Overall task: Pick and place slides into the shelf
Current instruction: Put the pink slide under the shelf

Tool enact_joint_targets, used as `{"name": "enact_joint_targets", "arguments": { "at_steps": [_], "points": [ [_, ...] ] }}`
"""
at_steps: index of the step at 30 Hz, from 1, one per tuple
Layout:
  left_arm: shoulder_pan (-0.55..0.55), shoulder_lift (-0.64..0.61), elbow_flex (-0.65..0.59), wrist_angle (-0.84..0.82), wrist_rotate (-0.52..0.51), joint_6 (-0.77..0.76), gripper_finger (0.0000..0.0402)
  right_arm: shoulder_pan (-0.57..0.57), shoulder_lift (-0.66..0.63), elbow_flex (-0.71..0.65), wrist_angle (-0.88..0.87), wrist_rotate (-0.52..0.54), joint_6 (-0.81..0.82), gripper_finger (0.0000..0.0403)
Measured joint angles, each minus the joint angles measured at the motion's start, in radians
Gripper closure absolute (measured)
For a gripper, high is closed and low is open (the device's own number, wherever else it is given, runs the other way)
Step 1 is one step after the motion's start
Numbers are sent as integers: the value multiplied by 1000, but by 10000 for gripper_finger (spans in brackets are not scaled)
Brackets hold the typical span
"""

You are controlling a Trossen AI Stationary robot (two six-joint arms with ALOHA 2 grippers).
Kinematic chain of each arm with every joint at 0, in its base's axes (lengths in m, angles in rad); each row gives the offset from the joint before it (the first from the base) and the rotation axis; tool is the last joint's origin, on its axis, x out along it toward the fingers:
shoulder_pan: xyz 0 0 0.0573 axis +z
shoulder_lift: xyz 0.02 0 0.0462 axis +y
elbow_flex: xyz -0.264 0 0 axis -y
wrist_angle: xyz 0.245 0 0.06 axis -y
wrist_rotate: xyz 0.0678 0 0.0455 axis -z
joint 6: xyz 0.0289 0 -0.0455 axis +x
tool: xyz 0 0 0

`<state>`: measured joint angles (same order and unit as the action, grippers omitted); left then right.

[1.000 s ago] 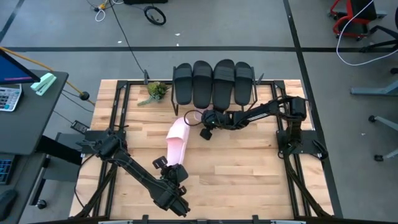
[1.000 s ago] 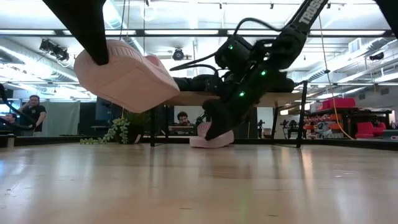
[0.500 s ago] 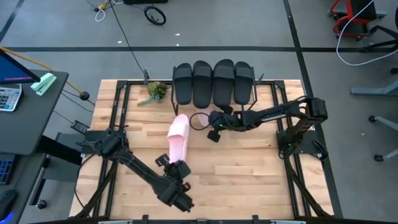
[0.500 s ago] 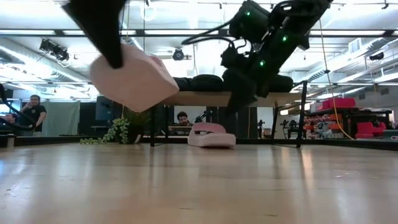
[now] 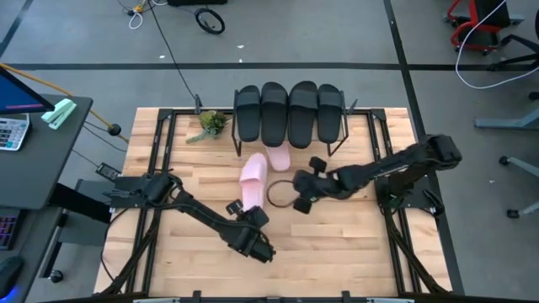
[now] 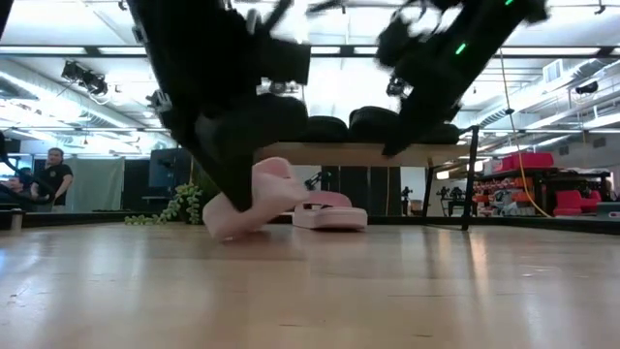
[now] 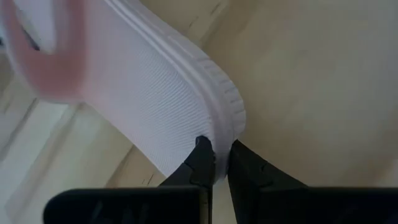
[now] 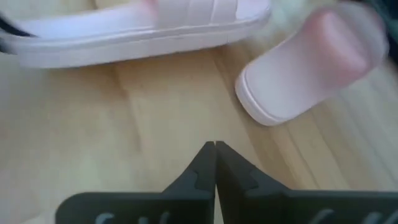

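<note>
left pincer (image 7: 214, 163) pinches a pink slide's (image 7: 155, 93) edge; right pincer (image 8: 215, 163) pressed together, empty.

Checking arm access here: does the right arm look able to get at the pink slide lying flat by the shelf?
Probably yes. The right gripper, shut and empty, faces that pink slide over bare table; the left gripper's held slide lies just beside the path.

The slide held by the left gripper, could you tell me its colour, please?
Pale pink slide; the high view shows it best.
</note>
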<state>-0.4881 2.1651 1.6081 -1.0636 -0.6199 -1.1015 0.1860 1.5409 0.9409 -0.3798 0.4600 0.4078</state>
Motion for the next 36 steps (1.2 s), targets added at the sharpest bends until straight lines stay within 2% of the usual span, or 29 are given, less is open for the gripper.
{"name": "enact_joint_targets", "arguments": {
  "at_steps": [6, 11, 20, 29, 36],
  "points": [
    [30, 0, 14, 1, 21, -4, 373, 149, -153, 1, -49, 170, 45, 392],
    [75, 0, 16, 34, 33, 45, 373, 243, -247, 1, -53, 264, 45, 393],
    [167, 0, 17, 66, 52, 155, 373, 351, -294, 1, -56, 276, 37, 392],
    [249, 0, 17, 65, 82, 235, 374, 388, -293, 1, -56, 277, 41, 392],
    [226, -1, 17, 4, 80, 194, 374, 387, -293, 1, -63, 277, 42, 393]
  ]
}}
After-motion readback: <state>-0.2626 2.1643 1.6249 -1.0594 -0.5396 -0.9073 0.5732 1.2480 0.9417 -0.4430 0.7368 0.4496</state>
